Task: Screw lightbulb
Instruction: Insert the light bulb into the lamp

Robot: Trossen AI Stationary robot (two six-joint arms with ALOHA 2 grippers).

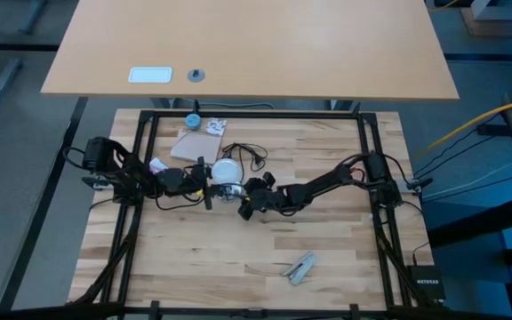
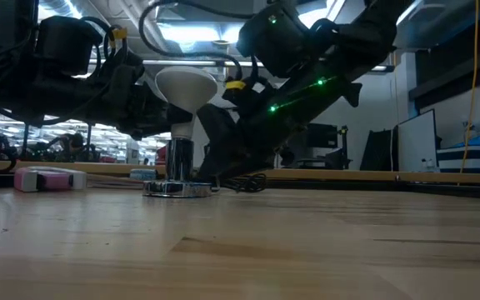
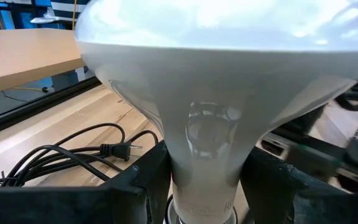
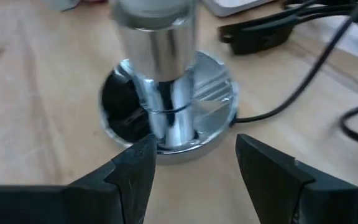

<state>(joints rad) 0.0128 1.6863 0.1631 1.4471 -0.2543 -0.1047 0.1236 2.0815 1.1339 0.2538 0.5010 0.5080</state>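
The frosted-white lightbulb (image 2: 186, 86) stands upright, globe up, its neck in a chrome socket post (image 2: 179, 158) on a shiny round base (image 2: 177, 188) that rests on the table. It also shows in the high view (image 1: 228, 171). My left gripper (image 1: 209, 183) reaches in from the table's left and is shut on the bulb (image 3: 229, 74). My right gripper (image 1: 249, 203) is low at the near right of the base (image 4: 166, 134) and open. Its two fingers (image 4: 135, 171) stand spread just before the base's rim. My left gripper pinches the bulb's narrow neck (image 3: 205, 155) between its two fingers (image 3: 148, 183), just above the socket. The fingers come level from the table's left, one on each side of the neck. The bulb stays upright with its lower end in the chrome post. I cannot tell whether my right gripper touches the base.
A black cord with a plug (image 3: 73, 155) lies coiled behind the base. A cardboard piece (image 1: 196, 142) and a small blue cap (image 1: 192, 120) lie at the far side. A pink-and-white object (image 2: 48, 177) lies at the left, a grey metal piece (image 1: 300, 267) near the front.
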